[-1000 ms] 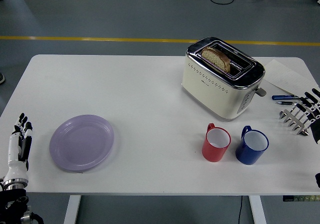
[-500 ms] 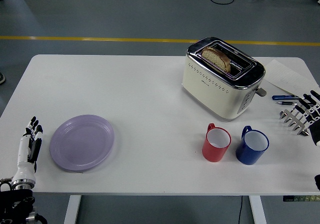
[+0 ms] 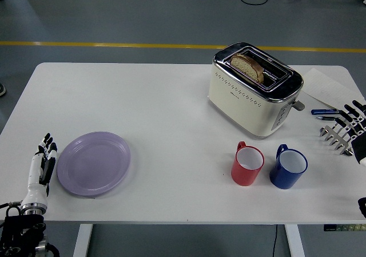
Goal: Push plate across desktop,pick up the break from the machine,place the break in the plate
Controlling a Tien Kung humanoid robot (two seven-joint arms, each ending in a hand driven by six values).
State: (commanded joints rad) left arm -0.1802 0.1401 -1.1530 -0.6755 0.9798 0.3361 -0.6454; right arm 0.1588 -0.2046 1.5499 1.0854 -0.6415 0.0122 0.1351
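L hand, fingers straight and together, holding nothing, stands edge-on just left of the plate, which lies bench-left, well apart from the toaster w/ bread; push runs rightward; R hand, fingers spread, empty, right of toaster.

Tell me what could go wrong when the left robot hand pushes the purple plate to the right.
1. The left robot hand sits beside the purple plate, near the table's front edge; a skewed push could send it off.
2. A long push could hit the red mug.
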